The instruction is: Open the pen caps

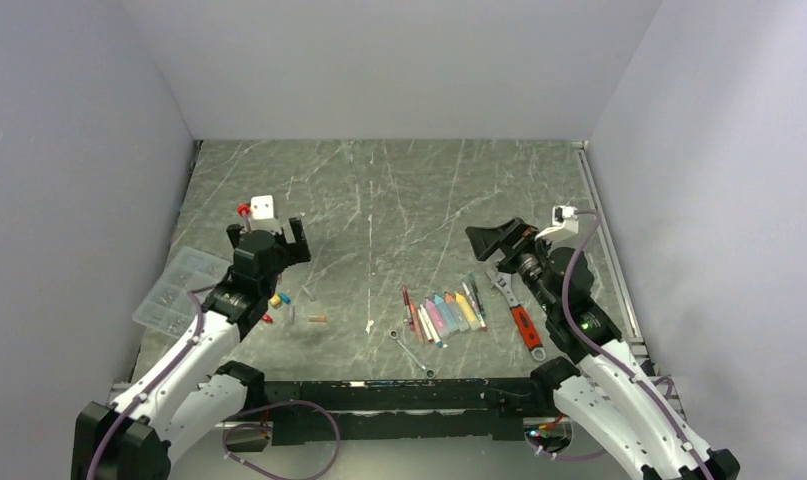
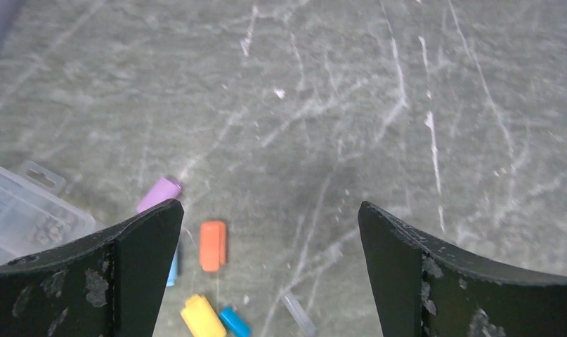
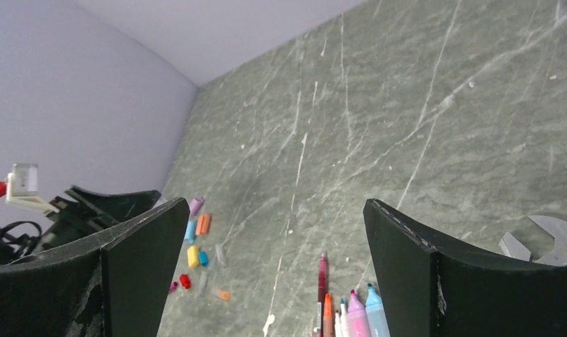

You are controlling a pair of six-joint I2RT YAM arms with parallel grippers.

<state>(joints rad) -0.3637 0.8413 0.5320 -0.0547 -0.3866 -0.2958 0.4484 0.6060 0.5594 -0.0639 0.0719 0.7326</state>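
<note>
Grey-green marbled table (image 1: pixel 379 190) between pale walls carries everything. The left hand (image 1: pixel 267 238) and right hand (image 1: pixel 501 237) both hover spread wide, holding nothing. Pens (image 1: pixel 445 314) lie in a tidy row near the right hand. Loose pen caps (image 2: pixel 212 246) sit scattered below the left hand, apparently already off. No lettering is readable.

clear plastic box (image 1: pixel 177 290): far left | silver wrench (image 1: pixel 411 352): front centre | red-handled tool (image 1: pixel 524 326): right side

Lab test enclosure, blank walls (image 1: pixel 379 60)
</note>
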